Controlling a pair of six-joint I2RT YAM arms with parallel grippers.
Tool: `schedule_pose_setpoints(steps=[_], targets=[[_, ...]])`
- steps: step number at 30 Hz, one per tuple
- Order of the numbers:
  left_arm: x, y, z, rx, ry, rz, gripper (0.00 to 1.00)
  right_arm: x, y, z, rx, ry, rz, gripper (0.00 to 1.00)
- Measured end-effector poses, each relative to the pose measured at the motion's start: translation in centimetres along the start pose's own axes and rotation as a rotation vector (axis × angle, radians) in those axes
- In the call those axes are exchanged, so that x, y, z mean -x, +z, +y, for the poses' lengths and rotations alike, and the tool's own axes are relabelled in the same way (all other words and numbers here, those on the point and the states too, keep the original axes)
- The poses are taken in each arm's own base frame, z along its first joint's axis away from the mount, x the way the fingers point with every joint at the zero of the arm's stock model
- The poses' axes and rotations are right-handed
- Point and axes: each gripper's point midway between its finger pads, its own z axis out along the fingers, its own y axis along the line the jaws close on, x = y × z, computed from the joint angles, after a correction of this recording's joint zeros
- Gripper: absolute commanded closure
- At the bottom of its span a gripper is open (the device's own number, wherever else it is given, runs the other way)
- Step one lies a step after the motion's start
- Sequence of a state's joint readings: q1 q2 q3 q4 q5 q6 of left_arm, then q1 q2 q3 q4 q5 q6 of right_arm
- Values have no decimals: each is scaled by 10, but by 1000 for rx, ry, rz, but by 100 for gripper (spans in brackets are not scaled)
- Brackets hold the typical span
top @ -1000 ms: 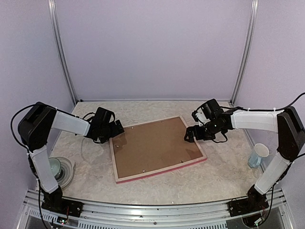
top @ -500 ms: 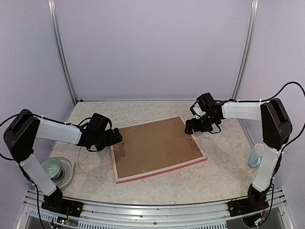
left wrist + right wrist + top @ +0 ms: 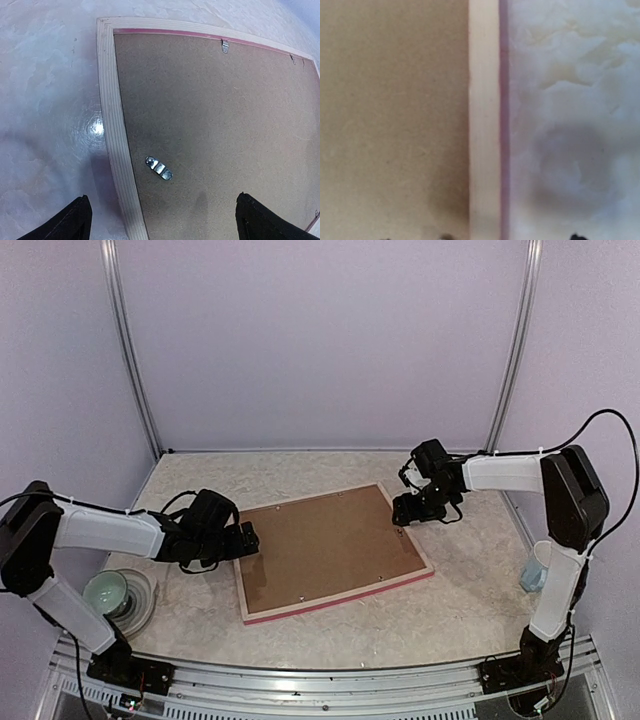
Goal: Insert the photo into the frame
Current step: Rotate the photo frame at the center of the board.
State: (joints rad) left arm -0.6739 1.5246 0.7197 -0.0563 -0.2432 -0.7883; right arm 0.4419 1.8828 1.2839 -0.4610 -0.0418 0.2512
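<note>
The frame (image 3: 338, 596) lies face down in the middle of the surface (image 3: 400, 640). It is turned a little, so its far right corner points toward 1 o'clock. The pale back of the moulding faces up, and a strip of pink-red shows along the near edge. A brown backing board (image 3: 325, 545) fills the opening and sits flush inside the rails. On the board near the left rail there is a small metal hanger plate (image 3: 159, 168), and a little clip (image 3: 225, 46) sits at the far rail.

The left claw (image 3: 243, 540) is down low at 9 o'clock of the frame, released and spread wide. From its own camera, one fingertip (image 3: 72, 222) hangs over the bare surface outside the left rail. The other (image 3: 260, 220) is over the board, so the rail runs between them without being pinched.

The right claw (image 3: 405, 512) is at about 2 o'clock, over the right rail near the far corner. Its camera sees only the very ends of the fingertips (image 3: 576, 236). They are apart, one on either side of the pale rail, and nothing is grasped.

A pale green bowl (image 3: 105, 588) on a grey plate (image 3: 143, 602) stands at 8 o'clock. A light blue cup (image 3: 540, 565) stands at 4 o'clock, well away from the frame.
</note>
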Motion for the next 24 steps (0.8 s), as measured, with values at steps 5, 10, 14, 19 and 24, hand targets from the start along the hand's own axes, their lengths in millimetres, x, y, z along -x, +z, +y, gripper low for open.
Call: schedule_pose_setpoints(steps=[5,10,14,19,24], targets=[[-8,0,1,11,12,10,1,-2,3,0,2,1,7,24],[-16,4,1,20,22,23,1,-9,9,-3,-8,1,24,28],[-19,5,2,27,26,29,1,-19,17,-6,-19,2,52,32],[-21,6,3,31,27,33,1,-22,20,-7,-25,3,58,34],[-25,8,6,40,30,42,1,-22,21,-8,-27,2,53,37]])
